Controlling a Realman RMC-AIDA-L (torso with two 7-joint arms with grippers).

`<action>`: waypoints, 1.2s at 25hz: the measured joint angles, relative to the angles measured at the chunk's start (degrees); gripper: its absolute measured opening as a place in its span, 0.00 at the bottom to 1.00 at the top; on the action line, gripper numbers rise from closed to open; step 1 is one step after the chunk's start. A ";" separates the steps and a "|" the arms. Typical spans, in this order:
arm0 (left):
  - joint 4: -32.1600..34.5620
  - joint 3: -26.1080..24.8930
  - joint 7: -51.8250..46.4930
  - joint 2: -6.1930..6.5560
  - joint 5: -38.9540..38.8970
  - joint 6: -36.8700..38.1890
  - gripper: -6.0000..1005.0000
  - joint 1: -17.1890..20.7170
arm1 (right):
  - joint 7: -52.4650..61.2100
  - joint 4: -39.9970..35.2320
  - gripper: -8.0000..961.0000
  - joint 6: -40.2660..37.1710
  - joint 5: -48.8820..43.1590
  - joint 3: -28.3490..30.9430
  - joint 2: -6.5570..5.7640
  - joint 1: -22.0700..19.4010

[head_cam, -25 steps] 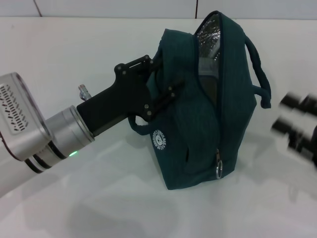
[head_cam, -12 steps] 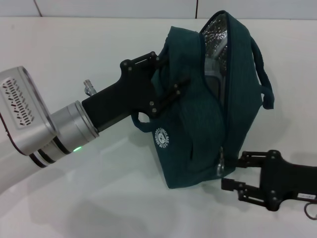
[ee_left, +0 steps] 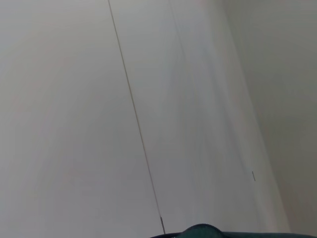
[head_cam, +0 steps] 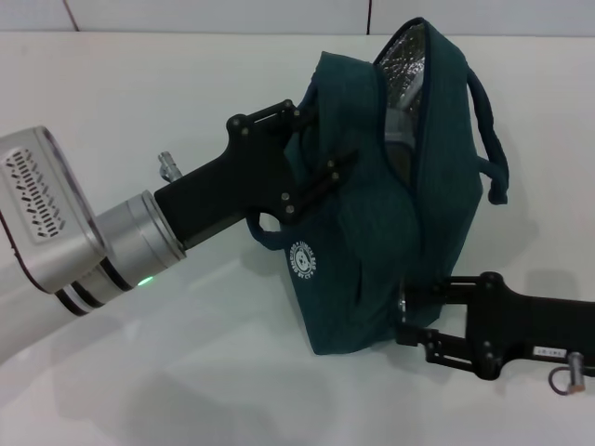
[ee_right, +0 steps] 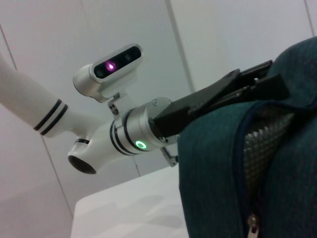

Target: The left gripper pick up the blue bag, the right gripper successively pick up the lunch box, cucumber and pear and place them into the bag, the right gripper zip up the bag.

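**Down to the zipper, by the look of it**

Nearest me, the right gripper (head_cam: 405, 319) reaches in low from the right side of the white table (head_cam: 139, 111), its fingertips against the lower front corner of the blue bag (head_cam: 390, 214), just where the zipper's bottom end sits. The fingers are a little apart with the bag's edge between them; whether they already pinch the pull I cannot tell, since the fingers hide it.

The bag stands propped up in the middle of the table, its mouth open along the top so the silver lining (head_cam: 402, 70) shows. The zipper track (ee_right: 247, 148) runs unclosed down the front edge, and its slider (ee_right: 253, 222) sits near the bottom in the right wrist view.

Further back, the left gripper (head_cam: 321, 163) comes in from the left and is clamped on the bag's upper left side, holding it upright.

No lunch box, cucumber or pear lies anywhere on the table, and I cannot see into the bag well enough to pick them out. My guess is they are packed, and only the zipping is left.
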 joint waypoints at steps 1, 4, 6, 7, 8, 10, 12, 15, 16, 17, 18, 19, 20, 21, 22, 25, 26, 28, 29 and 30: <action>0.00 0.00 0.00 0.00 0.00 0.01 0.50 -0.02 | -0.01 0.72 0.48 0.01 0.01 -0.02 0.00 0.71; 0.00 0.00 0.00 0.00 0.00 0.01 0.50 -0.03 | -0.09 2.16 0.48 0.04 0.03 -0.43 0.00 2.37; 0.00 0.00 0.00 0.00 0.00 0.01 0.50 -0.05 | -0.05 2.38 0.47 0.03 0.04 -1.05 0.00 2.86; -0.01 0.00 0.01 0.00 0.00 0.01 0.50 -0.05 | -0.01 2.40 0.47 -0.05 0.04 -1.33 0.00 3.04; 0.00 0.00 0.02 0.00 0.00 0.01 0.50 -0.05 | 0.01 2.41 0.47 -0.11 0.05 -1.53 0.00 3.11; 0.00 0.00 0.07 0.00 0.00 0.01 0.50 -0.07 | 0.02 2.41 0.46 -0.13 0.13 -1.99 0.00 3.24; 0.00 0.00 0.09 0.00 0.00 0.01 0.50 -0.07 | 0.04 2.41 0.45 0.00 0.45 -2.26 -0.01 3.27; 0.00 0.00 0.09 0.00 0.00 0.01 0.50 -0.10 | 0.05 2.45 0.43 0.14 0.80 -2.29 -0.01 3.24; 0.00 0.00 0.09 0.00 0.00 0.01 0.50 -0.10 | 0.09 2.47 0.43 0.19 0.83 -2.28 -0.01 3.19; 0.00 0.00 0.10 0.00 0.00 0.01 0.50 -0.10 | 0.13 2.49 0.42 0.23 0.83 -2.24 0.00 3.14; 0.00 0.00 0.12 0.00 -0.02 0.01 0.50 -0.10 | 0.44 2.49 0.42 0.25 0.84 -2.09 0.00 3.01; 0.00 0.00 0.26 0.00 -0.05 0.01 0.50 -0.05 | 0.76 2.46 0.41 0.26 0.92 -1.95 -0.01 2.85; 0.00 0.00 0.41 0.00 -0.08 0.01 0.50 0.01 | 1.14 2.43 0.40 0.27 1.13 -1.81 0.00 2.66; 0.00 0.00 0.65 0.00 -0.10 0.03 0.50 0.12 | 1.26 2.42 0.40 0.27 1.35 -1.79 -0.01 2.60; 0.00 0.00 0.77 0.00 -0.10 0.05 0.50 0.16 | 1.43 2.42 0.39 0.29 1.69 -1.77 -0.02 2.51; 0.00 0.00 0.97 0.00 -0.10 0.09 0.50 0.23 | 1.48 2.74 0.37 0.64 2.16 -1.77 -0.06 2.22; 0.00 0.00 0.97 0.00 -0.10 0.09 0.50 0.23 | 1.49 2.76 0.37 0.91 2.33 -1.77 -0.05 2.06; 0.00 0.00 0.97 0.00 -0.10 0.12 0.50 0.24 | 1.51 2.78 0.36 1.34 2.69 -1.84 -0.02 1.83; 0.00 0.00 0.97 0.00 -0.10 0.14 0.50 0.25 | 1.52 2.81 0.35 1.55 2.89 -1.93 -0.02 1.79; 0.00 0.00 0.97 0.00 -0.10 0.16 0.50 0.25 | 1.52 2.85 0.34 1.65 3.01 -2.00 -0.01 1.78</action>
